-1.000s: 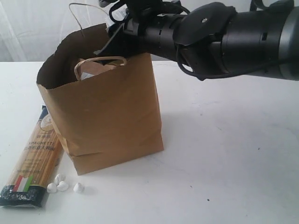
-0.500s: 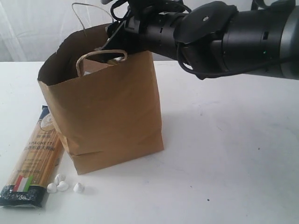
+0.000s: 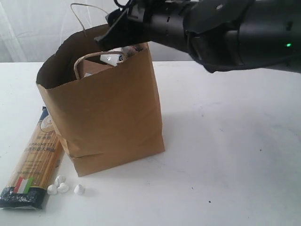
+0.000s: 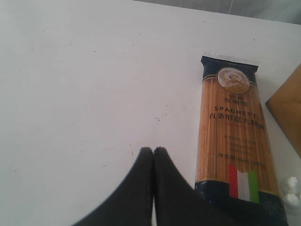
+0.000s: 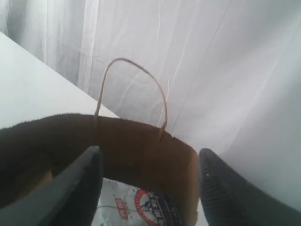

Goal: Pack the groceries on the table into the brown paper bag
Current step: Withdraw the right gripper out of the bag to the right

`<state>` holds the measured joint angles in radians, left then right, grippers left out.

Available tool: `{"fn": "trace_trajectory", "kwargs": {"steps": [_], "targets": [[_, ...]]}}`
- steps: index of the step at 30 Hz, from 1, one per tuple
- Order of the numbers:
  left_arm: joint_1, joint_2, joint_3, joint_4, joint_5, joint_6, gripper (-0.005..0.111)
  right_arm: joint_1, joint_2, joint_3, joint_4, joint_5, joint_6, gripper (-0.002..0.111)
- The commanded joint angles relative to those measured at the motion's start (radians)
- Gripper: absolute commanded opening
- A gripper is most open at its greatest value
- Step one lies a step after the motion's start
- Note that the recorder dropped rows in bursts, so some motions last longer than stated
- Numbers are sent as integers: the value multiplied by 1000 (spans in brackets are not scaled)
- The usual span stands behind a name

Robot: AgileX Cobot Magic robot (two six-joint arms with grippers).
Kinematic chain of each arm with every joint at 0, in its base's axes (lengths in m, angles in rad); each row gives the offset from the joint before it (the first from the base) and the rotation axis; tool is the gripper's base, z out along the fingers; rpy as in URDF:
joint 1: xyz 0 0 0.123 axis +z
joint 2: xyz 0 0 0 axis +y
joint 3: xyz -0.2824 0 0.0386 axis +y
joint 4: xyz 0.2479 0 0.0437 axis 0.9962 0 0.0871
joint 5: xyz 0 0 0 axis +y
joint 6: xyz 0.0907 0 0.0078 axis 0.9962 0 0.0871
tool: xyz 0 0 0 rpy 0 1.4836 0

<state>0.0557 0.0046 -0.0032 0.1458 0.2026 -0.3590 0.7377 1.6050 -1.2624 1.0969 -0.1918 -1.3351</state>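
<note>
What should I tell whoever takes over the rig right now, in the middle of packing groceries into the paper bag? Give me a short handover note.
Left gripper: shut, empty, near the spaghetti packet on the table.
Right gripper: open, empty, over the mouth of the brown paper bag.
Done: a white item with red and blue print lies inside the bag; anything else in there is hidden.
Left: the spaghetti packet and four small white lumps lie on the table beside the bag.

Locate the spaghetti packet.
Exterior view: spaghetti packet lies flat on the table, lower left, beside the paper bag, white lumps by its near end.
</note>
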Motion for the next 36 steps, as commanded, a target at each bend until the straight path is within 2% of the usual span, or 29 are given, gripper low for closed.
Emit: {"fn": "trace_trajectory", "kwargs": {"steps": [1, 6, 12, 15, 20, 24, 32, 34, 36], "targets": [[2, -5, 3, 1, 1, 0, 0, -1, -77, -3, 5, 13, 5, 55], [2, -5, 3, 1, 12, 0, 0, -1, -148, -3, 11, 11, 5, 47], [2, -5, 3, 1, 12, 0, 0, -1, -208, 3, 11, -57, -79, 26], [2, -5, 3, 1, 12, 0, 0, -1, -216, 41, 47, -200, -263, 14], [2, -5, 3, 1, 8, 0, 0, -9, -195, 145, 338, -666, -615, 3], [2, -5, 3, 1, 8, 0, 0, -81, -163, 243, 522, -879, -656, 3], [2, -5, 3, 8, 9, 0, 0, -293, -155, 441, 647, -820, -658, 3], [2, -5, 3, 8, 9, 0, 0, -345, -163, 475, 647, -737, -653, 3], [2, -5, 3, 8, 9, 0, 0, -404, -180, 494, 647, -577, -616, 2]]}}
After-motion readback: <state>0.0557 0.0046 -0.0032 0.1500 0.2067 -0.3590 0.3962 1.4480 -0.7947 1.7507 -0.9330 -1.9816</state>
